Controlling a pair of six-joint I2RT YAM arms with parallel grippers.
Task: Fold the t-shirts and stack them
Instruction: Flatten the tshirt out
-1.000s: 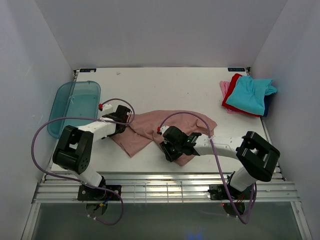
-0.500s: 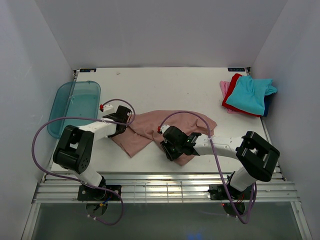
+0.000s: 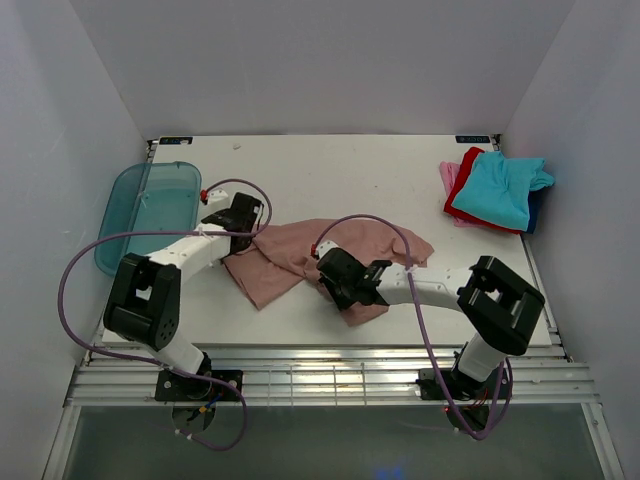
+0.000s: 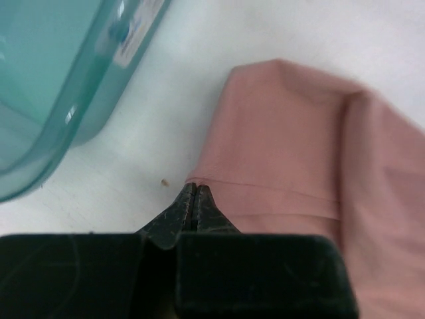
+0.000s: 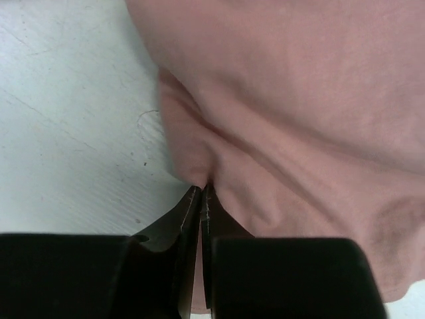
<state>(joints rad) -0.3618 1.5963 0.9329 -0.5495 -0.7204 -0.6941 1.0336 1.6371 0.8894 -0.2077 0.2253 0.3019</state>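
A dusty-pink t-shirt (image 3: 300,255) lies crumpled on the white table between my two arms. My left gripper (image 3: 250,232) is at the shirt's left edge. In the left wrist view its jaws (image 4: 192,189) are pressed together on the corner of the hem of the t-shirt (image 4: 299,153). My right gripper (image 3: 338,290) sits on the shirt's near side. In the right wrist view it (image 5: 201,191) is shut on a pinched fold of the pink cloth (image 5: 299,100), and cloth shows between the fingers. No print is visible on the shirt.
A stack of t-shirts lies at the back right: turquoise (image 3: 500,190) on top, with red (image 3: 465,195), pink (image 3: 449,176) and dark blue (image 3: 538,210) below. A translucent teal tray (image 3: 150,215) hangs over the left table edge, close to my left gripper (image 4: 53,86).
Both grippers have closed on the pink shirt. The left gripper has moved a little toward the back of the table, and the right gripper has shifted slightly left and back.
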